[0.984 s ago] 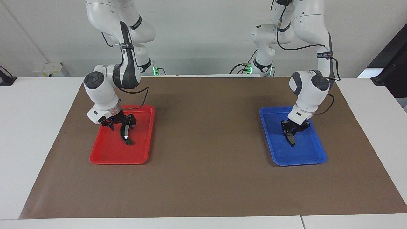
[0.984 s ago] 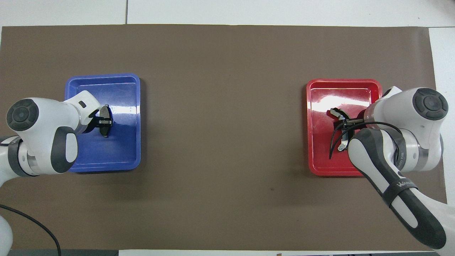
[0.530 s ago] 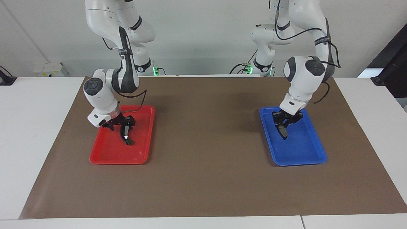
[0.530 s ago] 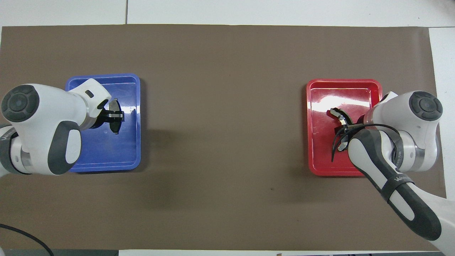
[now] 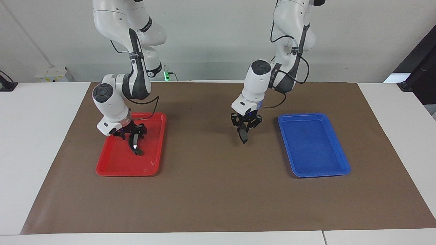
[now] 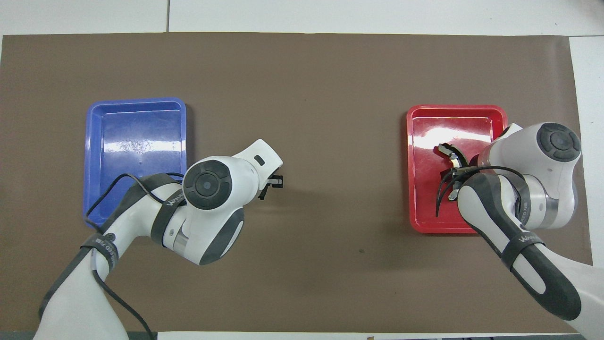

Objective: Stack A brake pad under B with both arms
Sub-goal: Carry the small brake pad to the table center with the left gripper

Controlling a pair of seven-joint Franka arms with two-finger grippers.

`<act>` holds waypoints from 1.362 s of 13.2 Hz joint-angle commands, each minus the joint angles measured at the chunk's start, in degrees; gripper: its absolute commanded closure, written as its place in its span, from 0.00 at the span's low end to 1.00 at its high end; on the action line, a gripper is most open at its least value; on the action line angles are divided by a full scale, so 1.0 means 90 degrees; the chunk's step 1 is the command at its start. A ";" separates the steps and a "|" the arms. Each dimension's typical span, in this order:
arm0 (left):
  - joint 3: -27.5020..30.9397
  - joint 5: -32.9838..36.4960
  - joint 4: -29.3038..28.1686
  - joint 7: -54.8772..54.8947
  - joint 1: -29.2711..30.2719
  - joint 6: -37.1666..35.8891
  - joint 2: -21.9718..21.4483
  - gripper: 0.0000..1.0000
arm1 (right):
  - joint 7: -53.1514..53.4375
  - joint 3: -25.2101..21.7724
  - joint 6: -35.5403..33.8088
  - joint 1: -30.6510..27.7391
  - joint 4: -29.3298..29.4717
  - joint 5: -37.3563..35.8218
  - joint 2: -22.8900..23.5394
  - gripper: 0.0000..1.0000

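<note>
My left gripper [image 5: 244, 129] is shut on the A brake pad [image 5: 243, 135], a short dark-grey piece that hangs from it above the brown mat [image 5: 218, 194], between the two trays and closer to the blue tray [image 5: 316, 153]. In the overhead view the left gripper [image 6: 272, 182] shows past the wrist, which hides the pad. My right gripper [image 5: 133, 136] is closing on B [image 5: 135, 146], the long crescent pad with a shiny strip, over the red tray [image 5: 115, 166]. B's lower end is at the tray floor. B [image 6: 448, 151] and the right gripper [image 6: 460, 165] also show from overhead.
The blue tray [image 6: 134, 141] holds nothing. The red tray [image 6: 455, 108] lies toward the right arm's end of the table. White table surface borders the mat.
My left gripper has lifted the A brake pad out of the blue tray and carried it toward the middle of the mat. The right gripper has stayed at B, its wrist a little lower.
</note>
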 commanded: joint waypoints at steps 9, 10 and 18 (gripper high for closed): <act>0.0138 -0.0129 0.0592 -0.0120 0.0518 -0.1476 -0.0374 0.01 | 0.0257 0.0048 -0.1143 0.0073 0.0815 0.0156 -0.0115 1.00; 0.0157 -0.0119 0.0592 0.0005 0.0830 -0.2170 -0.0647 0.01 | 0.0422 0.0048 -0.1533 0.0122 0.1107 0.0156 -0.0115 1.00; 0.0187 -0.0110 0.0903 0.1979 0.3428 -0.3640 -0.1783 0.01 | 0.3243 0.0057 -0.2232 0.2063 0.2097 0.0166 0.0021 1.00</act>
